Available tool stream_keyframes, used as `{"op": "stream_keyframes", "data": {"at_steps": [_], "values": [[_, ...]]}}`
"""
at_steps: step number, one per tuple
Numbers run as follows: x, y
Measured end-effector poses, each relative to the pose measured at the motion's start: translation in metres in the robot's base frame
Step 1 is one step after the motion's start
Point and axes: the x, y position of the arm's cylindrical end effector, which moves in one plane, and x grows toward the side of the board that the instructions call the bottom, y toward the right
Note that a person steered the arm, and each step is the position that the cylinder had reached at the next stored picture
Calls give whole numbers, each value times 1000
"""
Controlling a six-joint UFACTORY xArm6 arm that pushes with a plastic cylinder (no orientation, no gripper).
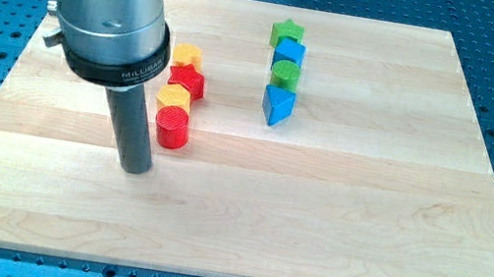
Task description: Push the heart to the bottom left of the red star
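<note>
The red star (187, 79) lies in a short column of blocks left of the board's middle. A yellow block (174, 97), which looks like a hexagon, touches the star's lower left side. Another yellow block (187, 54), whose shape I cannot make out, sits just above the star. A red cylinder (172, 128) stands right below the hexagon. My tip (135, 169) rests on the board left of and a little below the red cylinder, a small gap away. The rod and its metal housing hide the board to the column's left.
A second column stands right of the middle: green star (286, 33), blue cube (288, 53), green cylinder (285, 73), blue triangle (277, 105), top to bottom. The wooden board (362, 226) lies on a blue perforated table.
</note>
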Motion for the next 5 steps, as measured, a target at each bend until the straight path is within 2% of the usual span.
{"op": "stream_keyframes", "data": {"at_steps": [3,4,5], "values": [[-87,2],[-89,2],[-108,-19]]}}
